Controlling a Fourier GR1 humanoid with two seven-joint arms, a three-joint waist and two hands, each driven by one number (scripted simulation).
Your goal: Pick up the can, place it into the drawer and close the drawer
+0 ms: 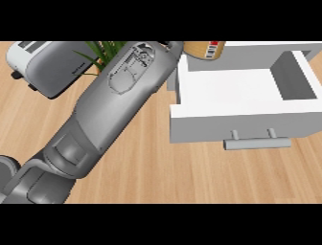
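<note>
The can (pixel 205 49), orange-brown with a white and red label, shows tilted at the view's upper edge, over the back left corner of the open white drawer (pixel 245 117). My left forearm (pixel 121 95) stretches from the lower left up to it. Only a sliver of my left hand (pixel 173 46) shows beside the can, and it is shut on the can. The drawer's inside is bare white, with its shaded grey side wall at the right. Its grey handle (pixel 257 142) faces me. My right hand is out of view.
A silver toaster (pixel 47 67) lies at the upper left on the wooden counter (pixel 213 177). Green plant leaves (pixel 100 51) stick out between the toaster and my forearm.
</note>
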